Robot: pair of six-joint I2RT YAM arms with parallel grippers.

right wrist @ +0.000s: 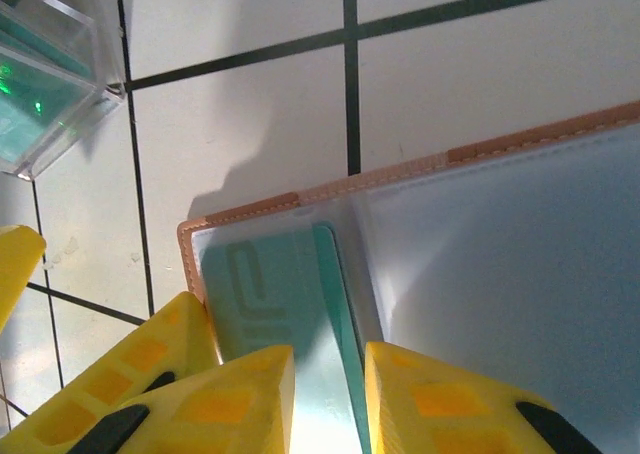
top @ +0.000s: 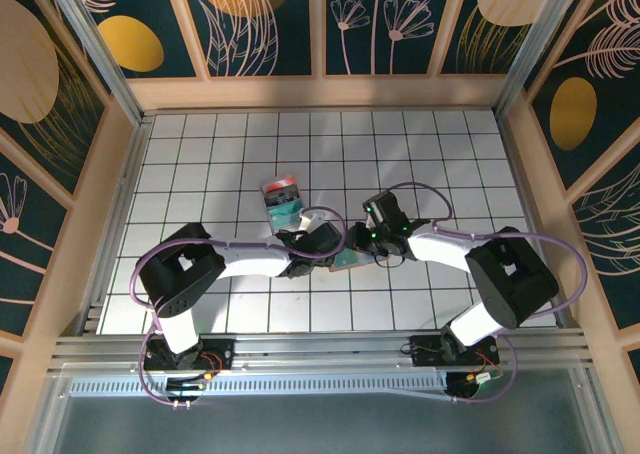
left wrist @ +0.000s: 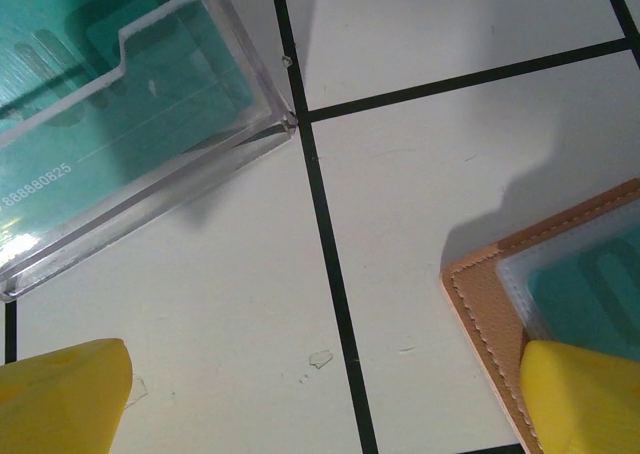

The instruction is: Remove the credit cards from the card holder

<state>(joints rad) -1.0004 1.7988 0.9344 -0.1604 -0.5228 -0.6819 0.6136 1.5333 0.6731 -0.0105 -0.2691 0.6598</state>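
Note:
The card holder [top: 347, 264] lies open on the tiled table between both arms, its tan stitched border [right wrist: 400, 172] framing clear pockets. A teal credit card [right wrist: 255, 274] sits in the left pocket. My right gripper [right wrist: 330, 359] hangs over that pocket with its jaws a narrow gap apart, astride the card's right edge and not visibly pinching it. My left gripper [left wrist: 320, 394] is wide open above bare tile, and its right finger [left wrist: 580, 394] overlaps the holder's corner [left wrist: 485, 299]. In the top view the two grippers [top: 325, 252] [top: 362, 246] meet over the holder.
A small clear box [top: 283, 199] with red and teal contents stands just behind and left of the holder, close to my left gripper [left wrist: 120, 104] and visible at the corner of the right wrist view [right wrist: 45, 84]. Wooden walls enclose the table.

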